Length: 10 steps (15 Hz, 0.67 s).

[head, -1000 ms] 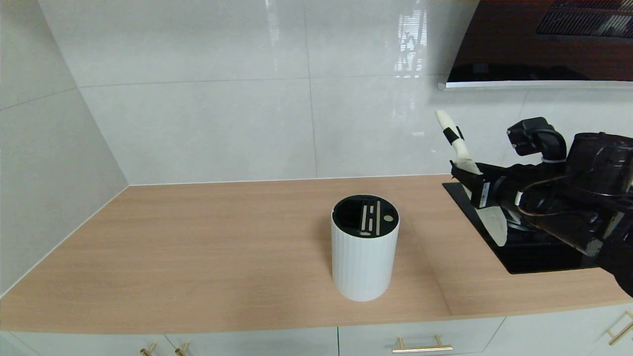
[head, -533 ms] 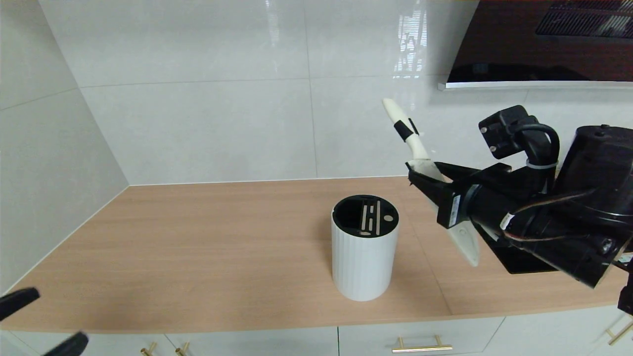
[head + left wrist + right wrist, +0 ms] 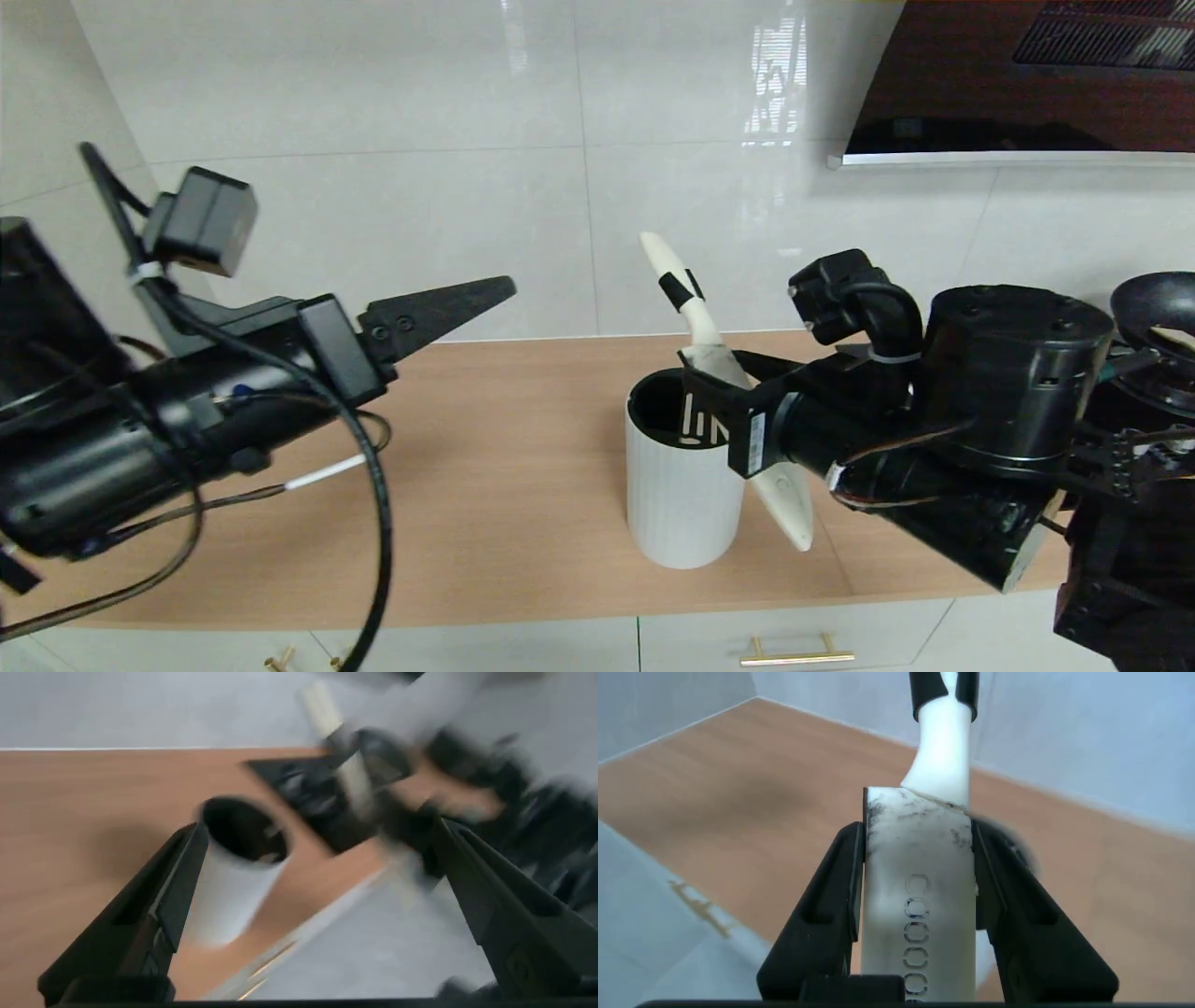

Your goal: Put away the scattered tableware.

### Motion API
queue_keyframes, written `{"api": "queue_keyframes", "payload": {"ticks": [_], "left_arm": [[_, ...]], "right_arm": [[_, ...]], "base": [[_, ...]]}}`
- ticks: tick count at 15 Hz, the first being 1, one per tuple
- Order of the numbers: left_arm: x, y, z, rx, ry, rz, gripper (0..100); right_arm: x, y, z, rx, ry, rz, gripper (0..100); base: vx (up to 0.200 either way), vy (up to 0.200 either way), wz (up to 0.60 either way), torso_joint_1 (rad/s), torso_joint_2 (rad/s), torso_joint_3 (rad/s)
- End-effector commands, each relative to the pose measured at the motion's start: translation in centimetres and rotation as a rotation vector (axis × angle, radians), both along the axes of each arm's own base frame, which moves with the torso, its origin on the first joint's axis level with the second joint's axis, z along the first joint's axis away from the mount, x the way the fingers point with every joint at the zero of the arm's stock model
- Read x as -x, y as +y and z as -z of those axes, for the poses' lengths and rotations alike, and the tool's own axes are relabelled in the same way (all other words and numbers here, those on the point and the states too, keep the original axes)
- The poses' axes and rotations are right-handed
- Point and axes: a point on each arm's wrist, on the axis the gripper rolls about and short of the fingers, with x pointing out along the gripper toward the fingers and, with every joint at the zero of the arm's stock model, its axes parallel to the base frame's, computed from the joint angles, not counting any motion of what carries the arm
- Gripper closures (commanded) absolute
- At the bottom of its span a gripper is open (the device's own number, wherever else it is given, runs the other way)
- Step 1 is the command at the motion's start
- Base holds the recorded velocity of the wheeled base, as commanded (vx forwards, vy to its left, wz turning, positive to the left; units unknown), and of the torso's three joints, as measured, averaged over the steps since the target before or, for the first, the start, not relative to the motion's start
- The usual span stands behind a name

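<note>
**Head view.** The right end effector (image 3: 724, 403) is clamped on the edges of a white knife (image 3: 693, 308), gripping just below the handle. The handle slants up toward the tiled wall and the blade tip points down, an attitude suited to entering a slot from above. The knife hangs just beside the right flank of the white ribbed knife holder (image 3: 677, 509), which stands upright on the wooden desk (image 3: 504, 523). Whether blade and holder touch cannot be told. The tip appears lower than the holder's slotted black top, so it probably has to be raised and lined up over a slot before insertion. The left end effector (image 3: 467, 299) is held above the desk, well apart from the holder and carrying nothing.

**Left wrist view.** The left fingers (image 3: 140, 924) are spread wide and frame the holder, apparently so that they can steady it. This picture is motion-blurred.

**Right wrist view.** Both black fingers (image 3: 831, 905) press the narrow edges of the scuffed blade. The row of small holes in the blade lies between them
</note>
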Motion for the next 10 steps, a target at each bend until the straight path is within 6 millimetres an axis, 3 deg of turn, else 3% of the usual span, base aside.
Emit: {"api": "queue_keyframes", "payload": {"ticks": [1, 5, 10], "left_arm": [[-5.5, -4.0, 4.8, 0.061, 0.125, 0.112, 0], [-8.4, -5.5, 3.2, 0.061, 0.116, 0.151, 0], [-9.3, -6.4, 4.1, 0.042, 0.154, 0.159, 0]], "right_arm": [[0.0, 1.7, 1.4, 0.025, 0.032, -0.029, 100], [0.9, 2.5, 1.4, 0.023, 0.033, -0.047, 100], [1.1, 2.4, 1.0, 0.012, 0.024, -0.035, 100]], "base": [[0.0, 0.0, 0.0, 0.0, 0.0, 0.0], [0.0, 0.0, 0.0, 0.0, 0.0, 0.0], [0.0, 0.0, 0.0, 0.0, 0.0, 0.0]]}}
